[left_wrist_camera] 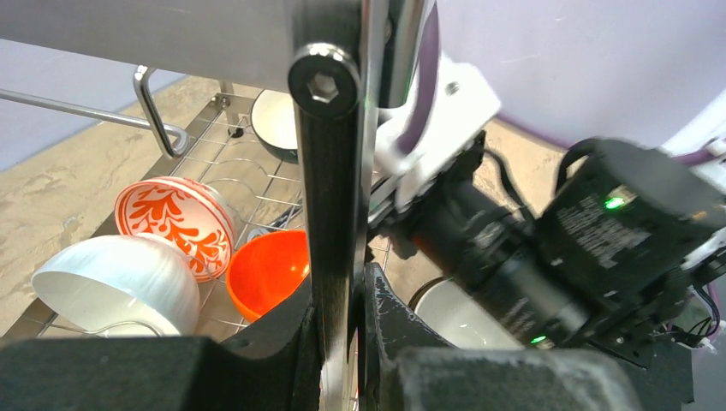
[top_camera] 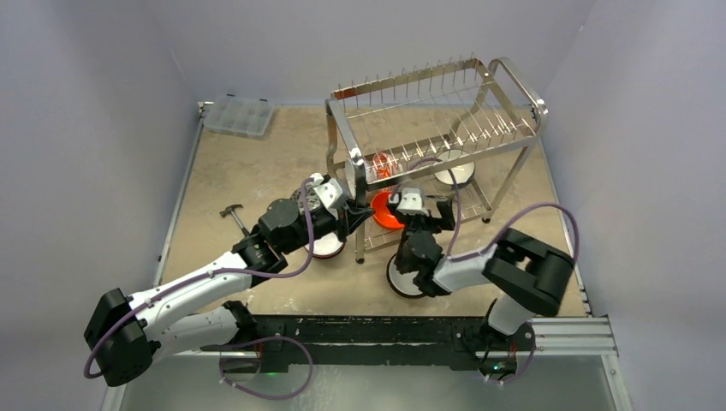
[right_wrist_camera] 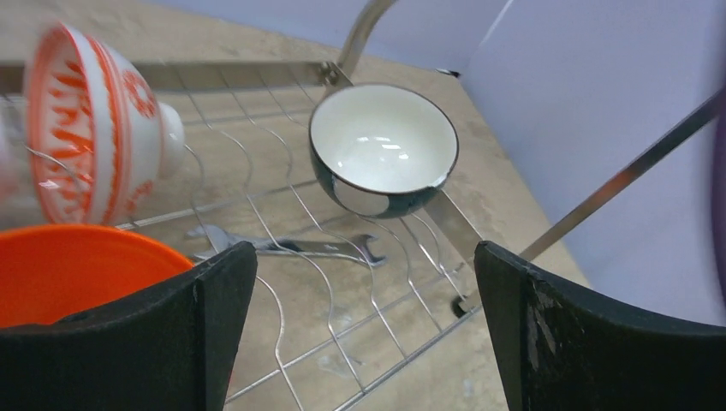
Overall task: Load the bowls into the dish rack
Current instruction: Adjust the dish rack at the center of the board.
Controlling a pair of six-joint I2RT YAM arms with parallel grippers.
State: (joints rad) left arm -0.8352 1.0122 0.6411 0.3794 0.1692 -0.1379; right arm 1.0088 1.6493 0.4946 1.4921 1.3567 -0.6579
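The dish rack (top_camera: 432, 128) stands at the centre right. Its lower tier holds a red-and-white patterned bowl (top_camera: 383, 163), a white-inside dark bowl (top_camera: 454, 169) and an orange bowl (top_camera: 385, 214). In the left wrist view a white bowl (left_wrist_camera: 120, 282) lies beside the patterned bowl (left_wrist_camera: 175, 224) and the orange bowl (left_wrist_camera: 270, 272). My left gripper (left_wrist_camera: 358, 342) is shut on the rack's front left leg (left_wrist_camera: 338, 171). My right gripper (right_wrist_camera: 364, 325) is open and empty over the lower tier wires, with the orange bowl (right_wrist_camera: 77, 265) at its left finger (right_wrist_camera: 214, 325). The dark bowl (right_wrist_camera: 381, 150) stands beyond it.
A white bowl (top_camera: 325, 247) sits on the table under my left arm and another (top_camera: 402, 281) under my right arm. A wrench (right_wrist_camera: 291, 248) lies under the rack. A hammer (top_camera: 233, 216) lies at the left. A clear compartment box (top_camera: 240, 116) is at the far left corner.
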